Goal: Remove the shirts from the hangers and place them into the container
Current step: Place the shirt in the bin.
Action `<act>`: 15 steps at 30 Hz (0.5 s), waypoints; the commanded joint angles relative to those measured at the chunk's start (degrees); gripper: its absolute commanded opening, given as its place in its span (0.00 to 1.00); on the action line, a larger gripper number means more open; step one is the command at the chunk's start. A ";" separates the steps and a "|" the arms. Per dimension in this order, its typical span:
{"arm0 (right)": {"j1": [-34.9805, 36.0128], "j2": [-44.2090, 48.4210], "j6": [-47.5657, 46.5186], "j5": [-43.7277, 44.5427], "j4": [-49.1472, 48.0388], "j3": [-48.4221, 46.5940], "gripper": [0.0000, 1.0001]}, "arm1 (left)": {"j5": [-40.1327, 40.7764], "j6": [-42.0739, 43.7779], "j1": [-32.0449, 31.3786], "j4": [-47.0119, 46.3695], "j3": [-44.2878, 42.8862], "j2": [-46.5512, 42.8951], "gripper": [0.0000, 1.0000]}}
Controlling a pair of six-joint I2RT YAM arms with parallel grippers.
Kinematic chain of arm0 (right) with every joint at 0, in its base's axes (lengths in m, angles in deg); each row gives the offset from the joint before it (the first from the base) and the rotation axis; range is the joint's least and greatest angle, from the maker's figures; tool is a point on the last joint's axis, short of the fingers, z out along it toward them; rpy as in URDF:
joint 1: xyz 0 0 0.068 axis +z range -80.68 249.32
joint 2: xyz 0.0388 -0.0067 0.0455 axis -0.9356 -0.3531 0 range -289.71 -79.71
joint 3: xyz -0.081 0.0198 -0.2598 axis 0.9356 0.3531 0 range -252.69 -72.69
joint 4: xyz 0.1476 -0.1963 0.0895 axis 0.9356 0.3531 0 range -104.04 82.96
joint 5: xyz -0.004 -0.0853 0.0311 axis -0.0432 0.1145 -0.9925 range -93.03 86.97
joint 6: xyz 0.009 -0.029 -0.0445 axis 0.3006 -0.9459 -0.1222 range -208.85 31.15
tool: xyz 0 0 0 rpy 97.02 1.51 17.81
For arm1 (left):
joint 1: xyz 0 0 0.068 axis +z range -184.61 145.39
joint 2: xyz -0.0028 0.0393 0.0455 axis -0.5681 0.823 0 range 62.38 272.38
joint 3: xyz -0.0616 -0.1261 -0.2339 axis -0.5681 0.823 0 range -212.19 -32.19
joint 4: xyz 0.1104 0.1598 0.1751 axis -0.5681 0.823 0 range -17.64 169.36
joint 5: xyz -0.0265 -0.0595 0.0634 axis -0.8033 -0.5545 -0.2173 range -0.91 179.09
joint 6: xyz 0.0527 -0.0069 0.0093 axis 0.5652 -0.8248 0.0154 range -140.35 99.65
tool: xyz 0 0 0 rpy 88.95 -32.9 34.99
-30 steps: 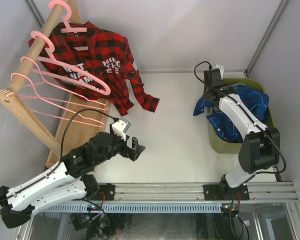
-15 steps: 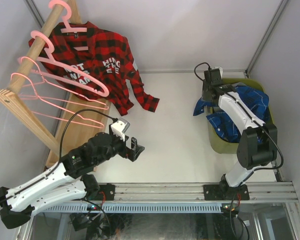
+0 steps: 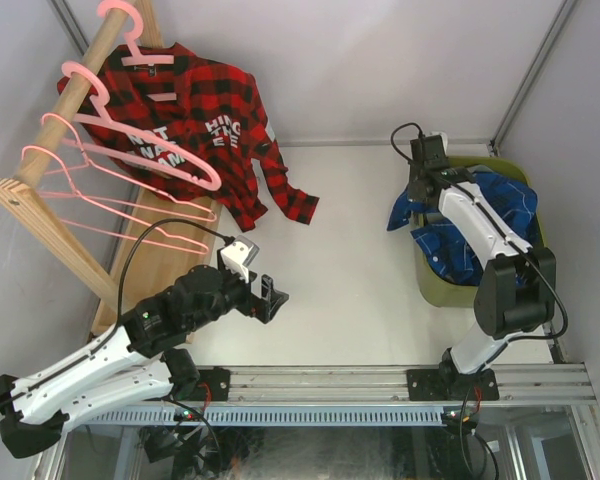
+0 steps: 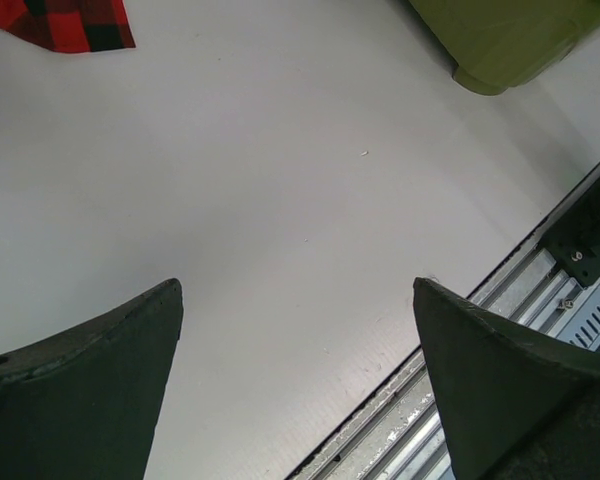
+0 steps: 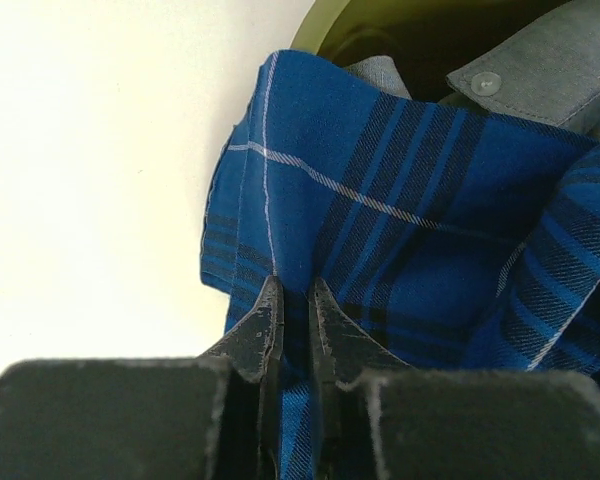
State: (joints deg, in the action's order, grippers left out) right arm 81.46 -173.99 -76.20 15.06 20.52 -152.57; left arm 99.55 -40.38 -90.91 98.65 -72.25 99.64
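From high up at the near edge we look down on the whole white table, thick wooden rail at left, olive-green rectangular plastic bin at right. Our left wrist camera faces down at the tabletop from nearby, sharing the bin's corner and the aluminium front rail with that view. Our right wrist camera sits close against the blue plaid shirt with white lines draped over the bin.

On pink hanger: red plaid shirt; draped over container rim: blue plaid shirt.
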 commanded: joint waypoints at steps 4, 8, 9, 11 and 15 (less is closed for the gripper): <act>-0.33 9.02 0.69 2.96 -2.65 -2.31 0.00 | 0.97 -0.73 -0.13 -1.25 0.09 -0.56 1.00; -1.63 11.45 0.48 -1.41 -2.19 -2.33 0.00 | 0.73 -0.72 -0.13 -1.41 0.22 -0.28 1.00; -2.15 11.75 0.80 -2.95 -1.74 -2.31 0.00 | 0.65 -0.71 -0.13 -1.48 0.24 -0.21 1.00; -2.79 12.01 0.87 -5.12 -1.16 -2.17 0.00 | 0.55 -0.66 -0.11 -1.45 0.37 -0.17 1.00; -3.00 10.82 0.14 -8.08 0.21 -1.81 0.00 | 0.53 -0.95 -0.13 -1.66 0.63 -0.19 1.00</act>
State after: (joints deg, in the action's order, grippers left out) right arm 78.80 -164.74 -76.05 10.01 23.71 -152.57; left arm 99.53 -40.75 -90.91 98.65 -72.25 99.61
